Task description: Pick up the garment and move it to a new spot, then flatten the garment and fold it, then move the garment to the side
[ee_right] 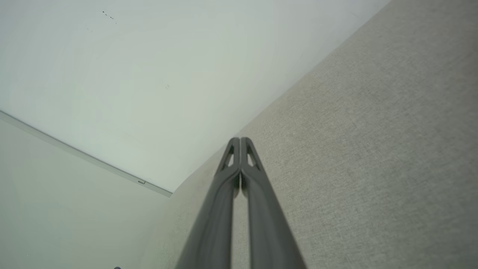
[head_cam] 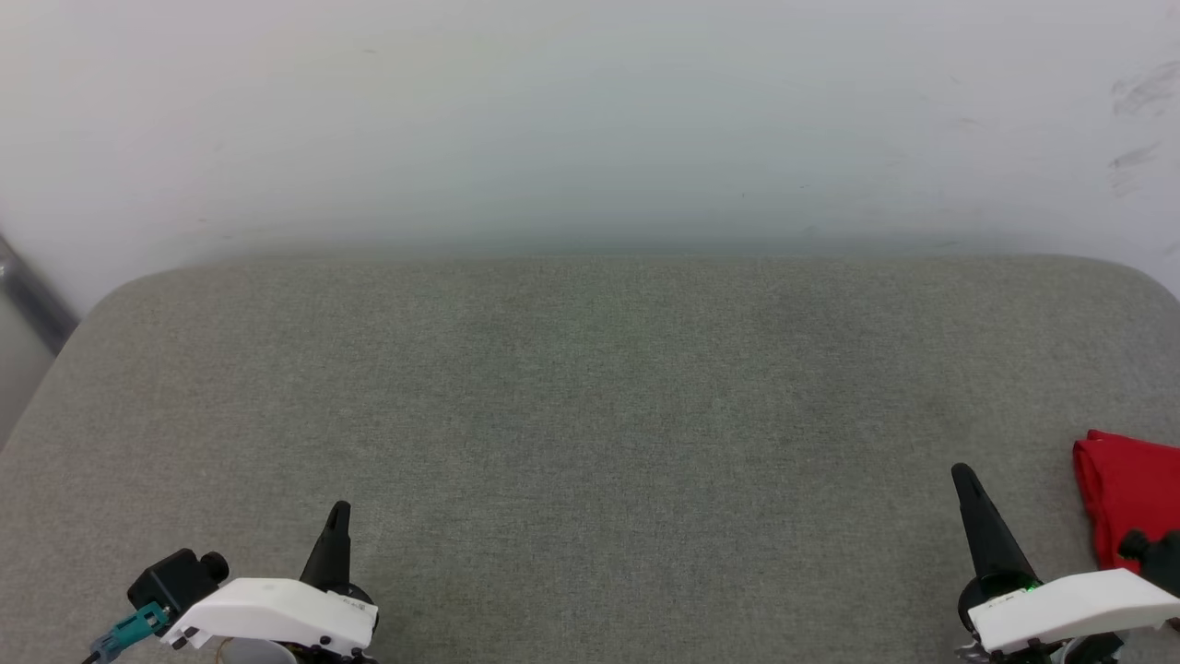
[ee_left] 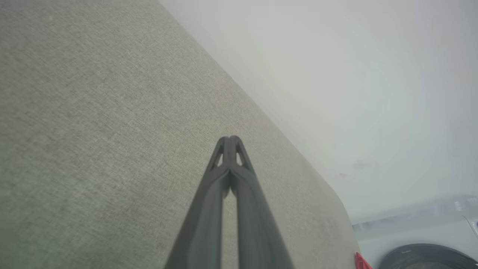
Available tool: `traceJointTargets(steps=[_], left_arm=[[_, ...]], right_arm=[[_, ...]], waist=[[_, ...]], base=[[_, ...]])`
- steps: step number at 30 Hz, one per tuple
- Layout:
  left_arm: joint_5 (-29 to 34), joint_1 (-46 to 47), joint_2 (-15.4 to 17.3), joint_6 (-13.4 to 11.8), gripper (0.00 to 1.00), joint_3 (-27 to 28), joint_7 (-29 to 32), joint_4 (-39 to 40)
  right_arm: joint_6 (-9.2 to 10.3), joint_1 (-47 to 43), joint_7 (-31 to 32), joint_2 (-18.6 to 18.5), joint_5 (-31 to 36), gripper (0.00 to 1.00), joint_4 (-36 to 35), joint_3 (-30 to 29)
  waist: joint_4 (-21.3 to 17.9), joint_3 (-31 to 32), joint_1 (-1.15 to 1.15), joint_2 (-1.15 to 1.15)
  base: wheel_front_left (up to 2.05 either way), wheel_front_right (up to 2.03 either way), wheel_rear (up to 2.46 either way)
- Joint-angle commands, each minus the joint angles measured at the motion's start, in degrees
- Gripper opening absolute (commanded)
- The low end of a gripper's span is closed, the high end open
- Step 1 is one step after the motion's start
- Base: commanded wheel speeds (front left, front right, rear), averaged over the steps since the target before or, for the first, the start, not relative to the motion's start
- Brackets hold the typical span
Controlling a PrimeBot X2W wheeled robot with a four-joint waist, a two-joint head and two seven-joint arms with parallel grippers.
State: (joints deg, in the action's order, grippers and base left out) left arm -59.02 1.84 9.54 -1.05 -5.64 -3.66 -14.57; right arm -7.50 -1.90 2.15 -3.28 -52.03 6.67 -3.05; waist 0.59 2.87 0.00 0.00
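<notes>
The garment (head_cam: 1129,498) is a folded red bundle at the right edge of the grey table (head_cam: 590,406), partly cut off by the head view's border; a small red corner of the garment (ee_left: 361,261) peeks in at the bottom of the left wrist view. My right gripper (head_cam: 963,475) stands just left of it, apart from the cloth, fingers pressed together and holding nothing. My left gripper (head_cam: 339,512) rests at the lower left, far from the garment, also shut and holding nothing. Both wrist views show their fingertips (ee_left: 230,139) (ee_right: 240,140) touching above the table.
A white wall (head_cam: 590,120) rises directly behind the table's far edge. The table has rounded far corners, and a grey bar (head_cam: 32,290) stands beyond the left one. A dark round object (ee_left: 429,257) lies past the table edge in the left wrist view.
</notes>
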Motion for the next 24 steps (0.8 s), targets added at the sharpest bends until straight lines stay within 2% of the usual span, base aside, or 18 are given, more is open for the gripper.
traceJointTargets(steps=[1,24], left_arm=[[-1.5,1.9,-0.2,0.5,0.00,0.8,0.4,0.7],[-13.0,2.9,-2.5,3.5,0.00,5.0,4.0,0.7]], right_arm=[[0.00,2.0,0.2,-0.4,-2.0,0.00,-0.2,-0.1],[0.00,4.3,1.6,-0.4,-16.1,0.00,2.5,-1.1]], waist=[[0.0,-0.1,0.00,0.00],[-0.2,-0.9,0.00,0.00]], base=[[0.00,0.00,0.00],[0.00,0.00,0.00]])
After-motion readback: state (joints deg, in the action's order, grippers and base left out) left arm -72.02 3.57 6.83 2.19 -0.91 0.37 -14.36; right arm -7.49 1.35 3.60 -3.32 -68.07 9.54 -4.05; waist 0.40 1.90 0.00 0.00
